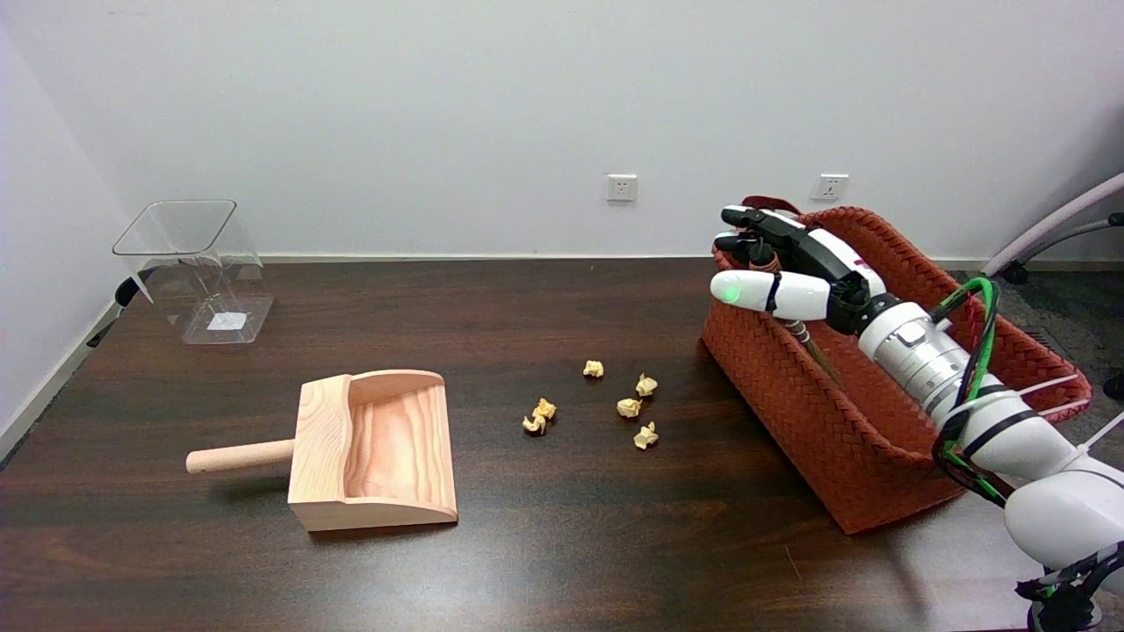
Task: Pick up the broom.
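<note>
At the far left I see a clear plastic bin (pixel 198 268), hard and glossy. Next comes a pale wooden dustpan (pixel 373 449) with a round peg handle, smooth-grained and rigid, then a scatter of crumpled paper scraps (pixel 628 407) on the dark wood-grain counter (pixel 562 544).

On the right sits a rust-red woven basket (pixel 843 439), and the broom (pixel 803 338) stands inside it: only a thin brown shaft and a wrapped neck show. I judge it light and stiff, with coarse fibre that should not slip. The neck looks the best place to hold.

My robot hand (pixel 786 263) is at that neck, fingers around it, but I cannot tell whether they have clamped.
</note>
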Robot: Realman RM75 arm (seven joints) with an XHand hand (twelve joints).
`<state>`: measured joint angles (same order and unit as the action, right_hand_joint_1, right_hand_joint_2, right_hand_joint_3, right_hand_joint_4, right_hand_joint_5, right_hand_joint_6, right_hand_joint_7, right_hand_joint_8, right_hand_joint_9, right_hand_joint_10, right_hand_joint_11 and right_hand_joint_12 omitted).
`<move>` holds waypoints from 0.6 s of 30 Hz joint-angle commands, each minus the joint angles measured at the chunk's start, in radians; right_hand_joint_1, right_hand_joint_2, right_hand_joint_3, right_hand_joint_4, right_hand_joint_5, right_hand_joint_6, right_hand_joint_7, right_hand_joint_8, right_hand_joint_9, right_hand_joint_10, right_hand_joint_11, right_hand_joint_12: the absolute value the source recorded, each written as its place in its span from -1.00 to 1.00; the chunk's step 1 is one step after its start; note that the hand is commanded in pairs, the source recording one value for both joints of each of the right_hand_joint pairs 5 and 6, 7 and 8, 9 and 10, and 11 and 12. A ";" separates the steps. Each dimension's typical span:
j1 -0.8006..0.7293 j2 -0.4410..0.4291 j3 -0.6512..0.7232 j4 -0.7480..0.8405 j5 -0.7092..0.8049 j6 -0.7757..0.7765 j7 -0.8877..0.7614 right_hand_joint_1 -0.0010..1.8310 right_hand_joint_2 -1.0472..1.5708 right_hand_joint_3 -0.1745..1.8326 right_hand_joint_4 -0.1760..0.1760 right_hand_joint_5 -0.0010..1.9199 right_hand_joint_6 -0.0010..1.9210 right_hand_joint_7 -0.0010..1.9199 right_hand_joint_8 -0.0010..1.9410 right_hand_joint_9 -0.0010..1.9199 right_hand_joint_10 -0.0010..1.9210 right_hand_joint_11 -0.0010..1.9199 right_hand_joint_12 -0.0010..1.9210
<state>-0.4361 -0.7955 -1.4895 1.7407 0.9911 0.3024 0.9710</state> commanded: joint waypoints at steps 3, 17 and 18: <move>0.005 0.000 -0.021 -0.030 0.011 -0.003 0.007 0.00 0.26 -1.00 0.00 -0.69 -0.69 -0.49 -0.50 -0.69 -0.69 -0.69 -0.69; 0.007 -0.008 -0.017 -0.042 0.034 0.007 0.007 0.02 0.43 -0.85 0.00 0.18 0.18 0.68 0.66 0.18 0.18 0.18 0.18; 0.007 -0.008 -0.016 -0.042 0.034 0.007 0.007 0.02 0.44 -0.84 0.00 0.22 0.22 0.74 0.72 0.22 0.22 0.22 0.22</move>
<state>-0.4312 -0.7954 -1.5053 1.7136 1.0080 0.3013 0.9765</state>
